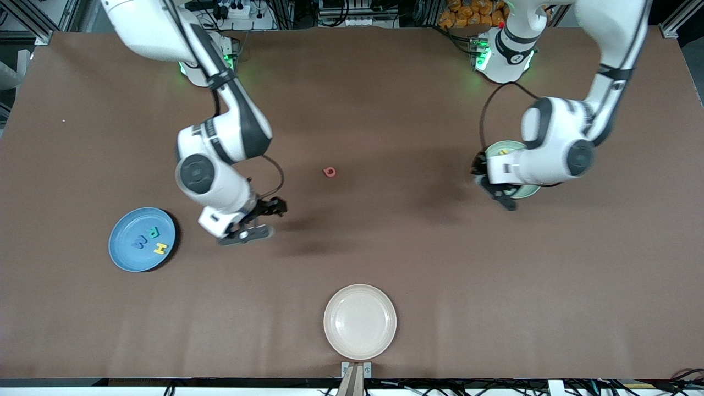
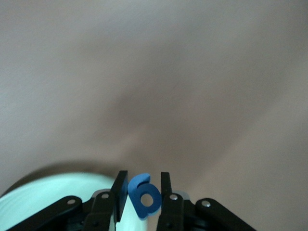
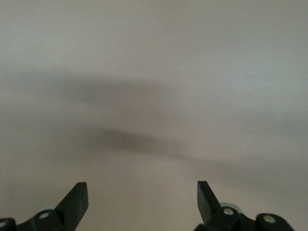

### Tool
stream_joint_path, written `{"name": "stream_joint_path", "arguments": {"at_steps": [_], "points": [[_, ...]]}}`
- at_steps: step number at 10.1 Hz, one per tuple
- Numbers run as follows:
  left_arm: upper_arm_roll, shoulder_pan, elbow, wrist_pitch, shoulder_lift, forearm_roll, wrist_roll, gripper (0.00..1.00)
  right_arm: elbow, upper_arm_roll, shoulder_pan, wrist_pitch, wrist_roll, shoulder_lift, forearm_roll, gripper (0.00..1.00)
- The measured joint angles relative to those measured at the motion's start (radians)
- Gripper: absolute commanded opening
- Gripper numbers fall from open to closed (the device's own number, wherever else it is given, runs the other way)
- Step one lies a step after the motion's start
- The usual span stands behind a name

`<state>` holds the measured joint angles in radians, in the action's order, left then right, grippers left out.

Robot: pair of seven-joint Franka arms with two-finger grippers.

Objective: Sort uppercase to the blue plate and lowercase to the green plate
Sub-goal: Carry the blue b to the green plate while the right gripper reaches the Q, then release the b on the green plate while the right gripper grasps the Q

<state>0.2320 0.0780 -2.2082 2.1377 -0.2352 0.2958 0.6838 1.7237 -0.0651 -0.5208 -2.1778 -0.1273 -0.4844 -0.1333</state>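
Note:
My left gripper (image 1: 498,193) hangs over the edge of the green plate (image 1: 503,147), most of which the arm hides. It is shut on a blue g (image 2: 144,195), a lowercase letter standing upright between the fingers, with the green plate (image 2: 48,197) below. A speck of yellow (image 1: 501,150) shows on that plate. The blue plate (image 1: 124,253) holds three uppercase letters: a teal R (image 1: 153,231), a blue W (image 1: 139,241) and a yellow H (image 1: 160,248). A red round letter (image 1: 329,172) lies alone mid-table. My right gripper (image 1: 264,220) is open and empty over bare table beside the blue plate.
A cream plate (image 1: 360,322) sits empty near the table's edge closest to the front camera. Brown table surface (image 1: 412,247) stretches between the plates.

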Motion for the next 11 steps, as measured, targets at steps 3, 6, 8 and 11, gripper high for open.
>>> {"name": "stream_joint_path", "arguments": {"at_steps": [3,6,8,11], "points": [[-0.001,0.155,-0.06,-0.035,0.001,-0.1,0.103,0.29,0.016,0.152,-0.002,0.003,0.092,0.0,0.313,1.0],[-0.006,0.176,-0.124,0.005,-0.001,-0.162,0.103,0.33,0.039,0.282,0.014,0.024,0.285,0.0,0.378,1.0],[-0.016,0.18,-0.133,0.129,-0.018,-0.184,0.101,0.33,0.11,0.355,0.016,-0.084,0.303,-0.002,0.399,1.0],[-0.021,0.183,-0.133,0.21,-0.046,-0.184,0.099,0.42,0.223,0.381,0.016,-0.245,0.327,-0.037,0.46,1.0]]}}
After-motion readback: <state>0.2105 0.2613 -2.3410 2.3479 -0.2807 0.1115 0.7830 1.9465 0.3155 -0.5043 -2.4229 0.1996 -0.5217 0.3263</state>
